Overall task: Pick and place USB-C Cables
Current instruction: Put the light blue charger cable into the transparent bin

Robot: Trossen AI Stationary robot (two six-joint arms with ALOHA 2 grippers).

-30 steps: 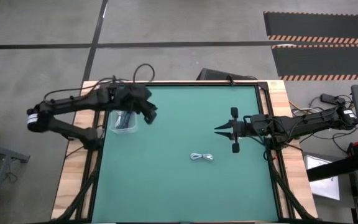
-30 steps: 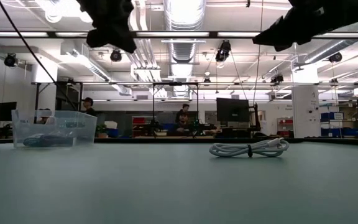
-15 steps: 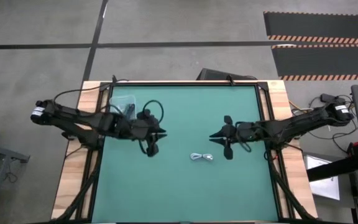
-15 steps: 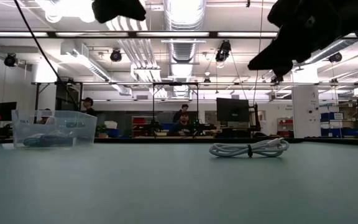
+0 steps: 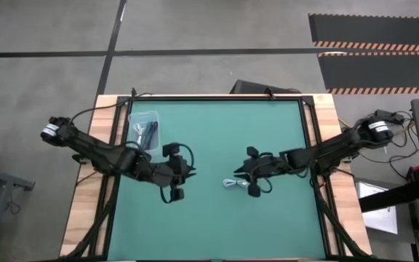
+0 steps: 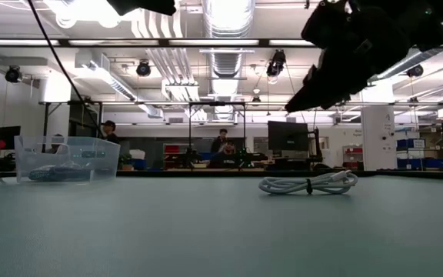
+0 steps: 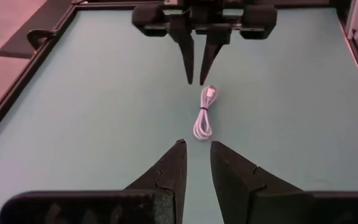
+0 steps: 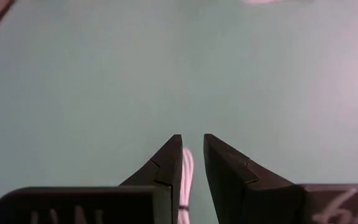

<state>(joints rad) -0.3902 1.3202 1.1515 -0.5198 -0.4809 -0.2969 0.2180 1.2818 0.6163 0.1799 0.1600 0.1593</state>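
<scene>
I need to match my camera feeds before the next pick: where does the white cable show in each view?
High view: white cable low of centre on the mat, just beside the right end effector.
Low view: right of centre, flat on the mat.
Left wrist view: centre.
Right wrist view: a strip at the bottom.
Shared landmark: the right end effector, by the cable in each view.

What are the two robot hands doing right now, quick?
Left tool: open a narrow gap, holding nothing.
Right tool: open a narrow gap, holding nothing, above the white cable on the mat.
</scene>
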